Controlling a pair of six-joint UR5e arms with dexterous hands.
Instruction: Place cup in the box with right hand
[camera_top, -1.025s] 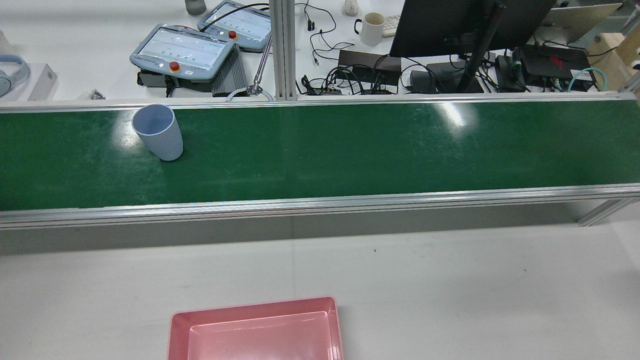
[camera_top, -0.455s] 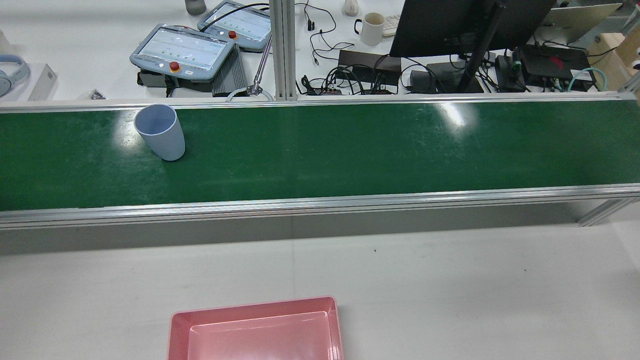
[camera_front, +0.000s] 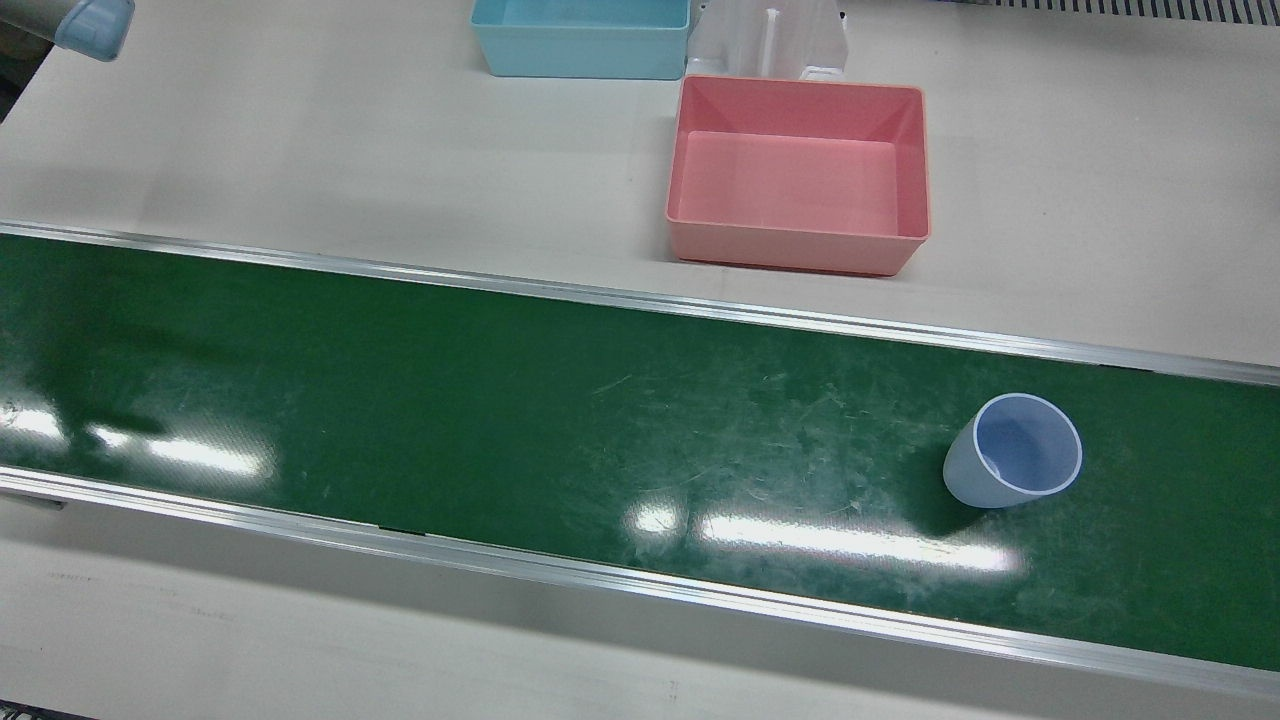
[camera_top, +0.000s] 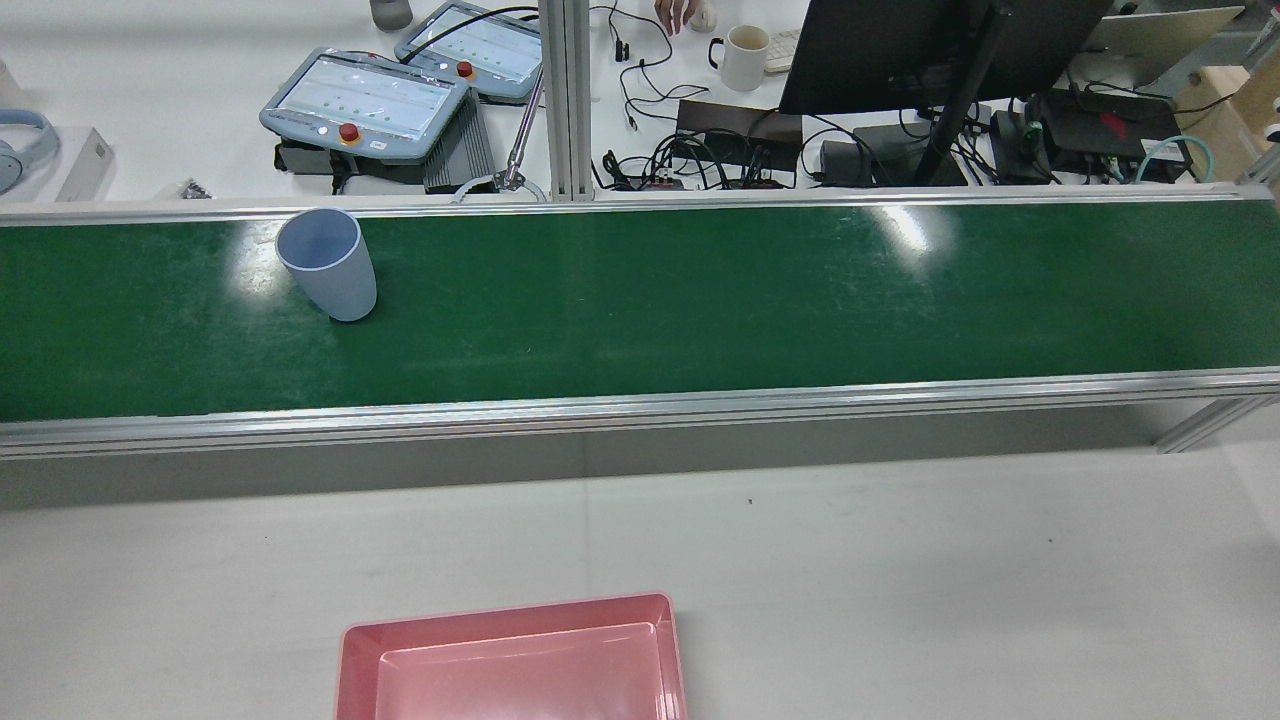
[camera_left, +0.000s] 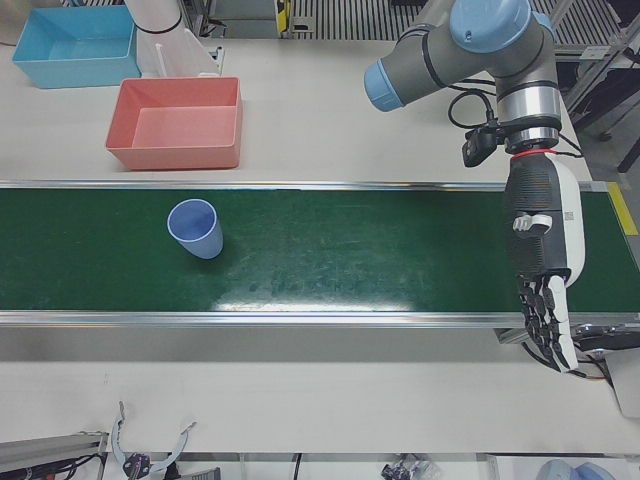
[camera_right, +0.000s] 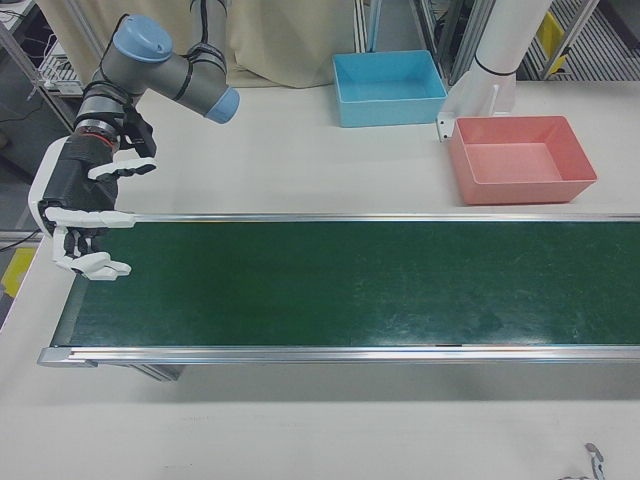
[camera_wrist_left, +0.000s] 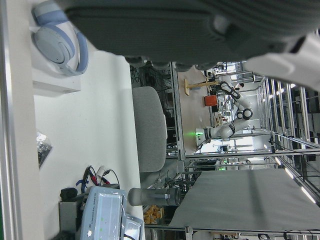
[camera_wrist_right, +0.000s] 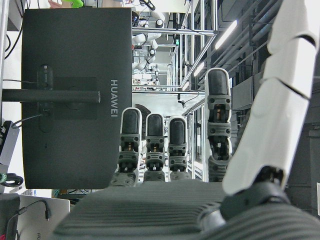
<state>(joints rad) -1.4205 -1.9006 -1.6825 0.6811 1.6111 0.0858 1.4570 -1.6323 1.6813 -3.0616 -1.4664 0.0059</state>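
My right hand (camera_right: 85, 215) hangs empty, fingers apart, over the belt (camera_right: 350, 285) end; only the right-front view shows it whole. My left hand (camera_left: 543, 265), also spread, appears in the left-front view, which shows the cup (camera_left: 196, 229) upright on the belt, near the pink box (camera_left: 177, 122).

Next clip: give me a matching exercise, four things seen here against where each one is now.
Things:
1. pale blue plastic cup
2. pink rectangular plastic box
3. right hand
4. left hand

Places:
A. white table beside the belt
B. upright on the green belt
C. open, at the belt end far from the cup
D. open, at the other belt end, on the cup's half

Pairs: 1-B, 2-A, 3-C, 4-D
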